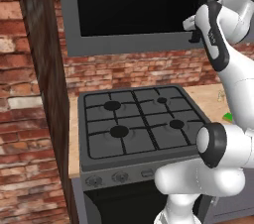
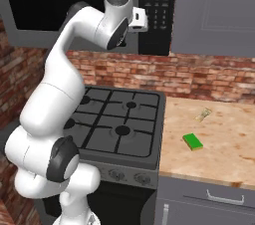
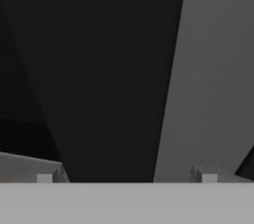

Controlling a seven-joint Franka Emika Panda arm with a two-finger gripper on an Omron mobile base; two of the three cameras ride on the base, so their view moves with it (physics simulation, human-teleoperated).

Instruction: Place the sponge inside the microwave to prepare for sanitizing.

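Note:
The microwave [image 1: 69, 20] hangs above the stove with its dark glass door [image 1: 139, 0] closed; its black keypad [image 2: 157, 10] is on the right. My gripper [image 1: 192, 29] is raised against the door's right edge, beside the keypad. The hand view looks closely at the dark glass [image 3: 99, 69] and the grey frame [image 3: 218, 69], and the gripper [image 3: 126, 177] is open there, its tips wide apart and holding nothing. The green sponge [image 2: 192, 142] lies flat on the wooden counter right of the stove, far below the hand; a corner of the sponge [image 1: 227, 117] peeks out behind the arm.
A black gas stove [image 2: 117, 119] sits directly under the microwave. A tiny pale object [image 2: 202, 115] lies on the counter [image 2: 224, 159] behind the sponge. A grey wall cabinet [image 2: 219, 10] is right of the microwave. A dark tall panel [image 1: 44, 69] and a brick wall stand left.

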